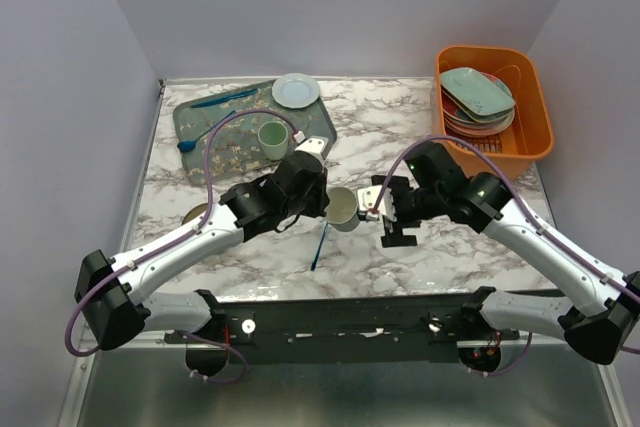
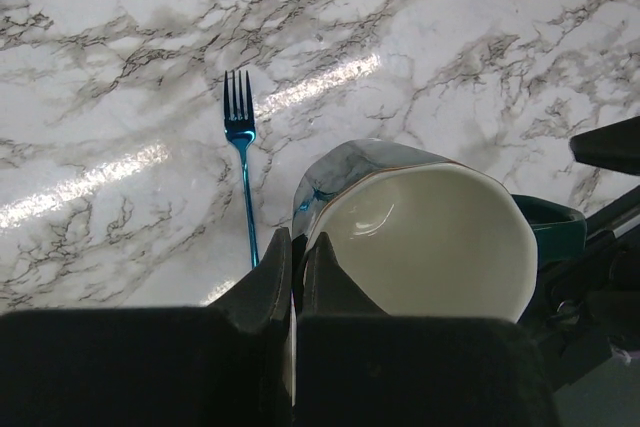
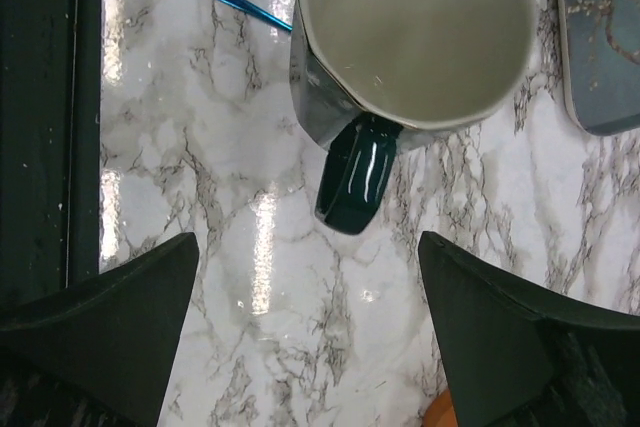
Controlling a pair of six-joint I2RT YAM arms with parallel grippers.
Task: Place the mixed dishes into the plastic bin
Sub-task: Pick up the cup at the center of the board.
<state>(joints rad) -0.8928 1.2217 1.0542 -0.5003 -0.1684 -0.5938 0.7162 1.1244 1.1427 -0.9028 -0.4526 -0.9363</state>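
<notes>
marble table (image 1: 440, 267) fills the top view, and near its centre we see the dark mug (image 1: 343, 209), cream inside, with its mouth turned upward. the left gripper (image 1: 328, 204) comes at it from 9 o'clock, and in the left wrist view its fingers (image 2: 272, 272) are pinched tight on the mug's rim, one inside and one outside. the mug hangs clear above the table. the right gripper (image 1: 381, 213) sits just at the mug's 3 o'clock with its jaws spread wide and nothing between them. in its wrist view the mug's handle points at 6 o'clock toward that gap. a blue fork (image 1: 319, 245) lies on the table at the mug's 7 o'clock. the orange bin (image 1: 537, 129) stands at the table's 2 o'clock, well apart from the mug, and inside it a pale-green divided dish (image 1: 478, 90) tops a stack of round plates (image 1: 480, 127). at 10 o'clock a floral tray (image 1: 215, 152) bears a green cup (image 1: 273, 137) and a small pale plate (image 1: 296, 90). a tan bowl (image 1: 197, 214) peeks out beside the left arm at 9 o'clock.
</notes>
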